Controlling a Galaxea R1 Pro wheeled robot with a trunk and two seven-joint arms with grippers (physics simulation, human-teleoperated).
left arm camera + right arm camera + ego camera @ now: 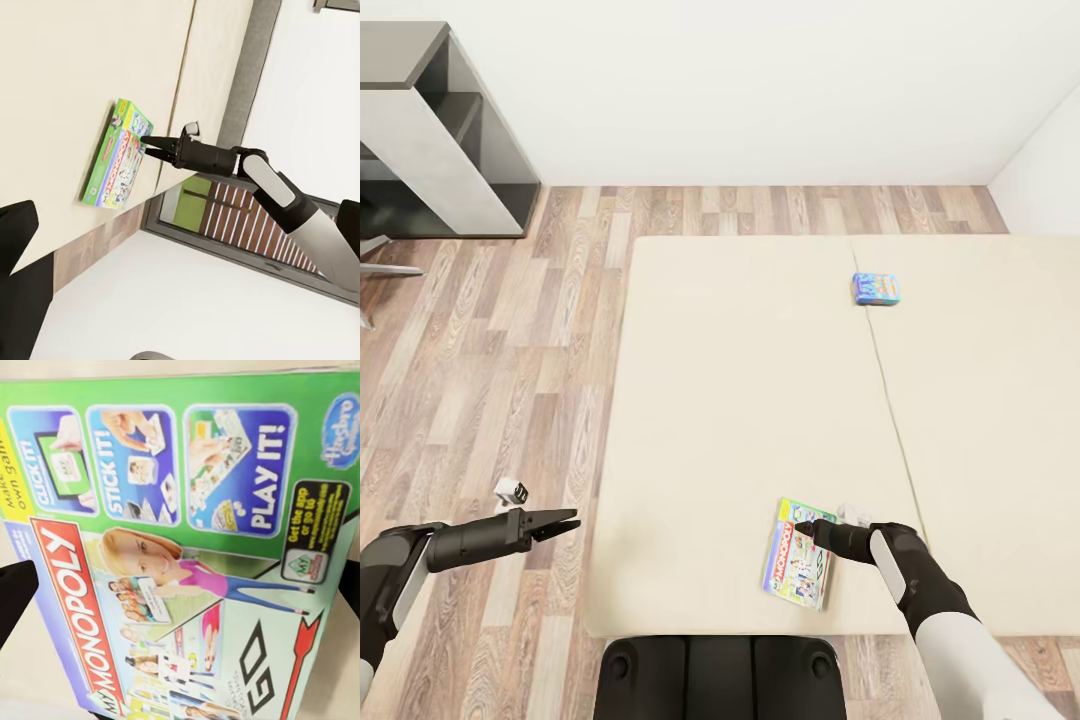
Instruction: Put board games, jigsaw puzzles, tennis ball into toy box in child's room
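Jaws parted on left gripper point(567, 521), idle over floor beside bed point(710, 400). Spread too on right gripper point(807, 526), hovering at Monopoly box point(797, 553) near bed's front edge. Likely light, stiff, slick cardboard; best pinched across one thin edge. Blue game point(876, 288) toward far edge.

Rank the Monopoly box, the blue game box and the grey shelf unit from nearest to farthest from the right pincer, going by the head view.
1. Monopoly box, directly under the right pincer, near bed edge.
2. Blue game box, farther up the bed.
3. Grey shelf unit, far left corner by the wall.
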